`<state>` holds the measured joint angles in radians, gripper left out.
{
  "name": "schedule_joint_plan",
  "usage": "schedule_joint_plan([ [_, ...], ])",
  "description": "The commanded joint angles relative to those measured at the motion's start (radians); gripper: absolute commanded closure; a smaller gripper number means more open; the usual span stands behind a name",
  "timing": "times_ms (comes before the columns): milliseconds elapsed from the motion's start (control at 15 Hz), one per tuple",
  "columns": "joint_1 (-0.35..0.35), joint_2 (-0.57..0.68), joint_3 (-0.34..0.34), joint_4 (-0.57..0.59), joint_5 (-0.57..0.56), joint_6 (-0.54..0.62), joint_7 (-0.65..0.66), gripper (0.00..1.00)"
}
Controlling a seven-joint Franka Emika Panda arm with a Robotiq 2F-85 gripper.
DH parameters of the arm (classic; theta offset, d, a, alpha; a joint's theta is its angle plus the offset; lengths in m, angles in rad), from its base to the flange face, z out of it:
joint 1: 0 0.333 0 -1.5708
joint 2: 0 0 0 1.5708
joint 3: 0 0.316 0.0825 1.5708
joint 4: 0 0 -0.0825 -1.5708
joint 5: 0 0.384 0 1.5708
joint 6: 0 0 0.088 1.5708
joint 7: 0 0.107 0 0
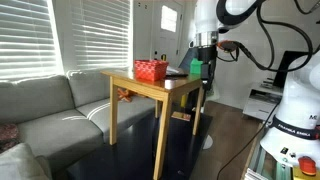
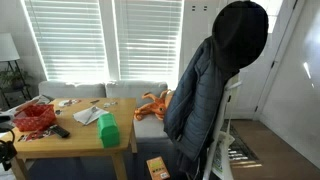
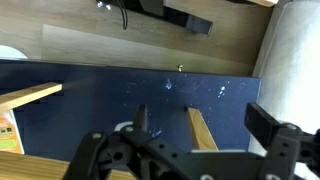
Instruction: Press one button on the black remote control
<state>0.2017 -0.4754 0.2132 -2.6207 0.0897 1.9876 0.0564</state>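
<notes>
The black remote control (image 2: 60,131), just beside the red basket (image 2: 38,118) on the table (image 2: 82,141), looked light, stiff and likely to slide, so a straight-down press suited its middle. The claw (image 3: 190,160) hung spread.

Colours I logged, by the table (image 2: 82,142), tan wood. On it: red mesh basket (image 2: 35,118), black remote control (image 2: 60,131), green block (image 2: 108,130). Beside it: grey sofa (image 1: 45,110). Beneath it: navy rug (image 3: 100,90).

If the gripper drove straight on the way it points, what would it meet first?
Probably the dark blue rug that the gripper faces in the wrist view, though a wooden slat sits near its line and depth is unclear.
</notes>
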Motion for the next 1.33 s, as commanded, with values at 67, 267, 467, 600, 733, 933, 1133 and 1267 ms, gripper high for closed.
schedule_joint_plan([
  [67,0.007,0.001,-0.006,0.002,-0.003,-0.003,0.003,0.0],
  [267,0.007,0.001,-0.006,0.002,-0.003,-0.003,0.003,0.0],
  [467,-0.003,-0.026,-0.014,0.011,-0.033,0.003,-0.019,0.0],
  [600,-0.016,-0.044,-0.029,0.032,-0.071,0.005,-0.039,0.0],
  [733,-0.025,-0.055,-0.055,0.056,-0.091,0.018,-0.063,0.0],
  [933,-0.056,-0.055,-0.089,0.089,-0.128,0.076,-0.083,0.25],
  [1133,-0.089,-0.045,-0.136,0.112,-0.159,0.152,-0.135,0.43],
  [1267,-0.089,-0.036,-0.182,0.119,-0.127,0.22,-0.201,0.56],
])
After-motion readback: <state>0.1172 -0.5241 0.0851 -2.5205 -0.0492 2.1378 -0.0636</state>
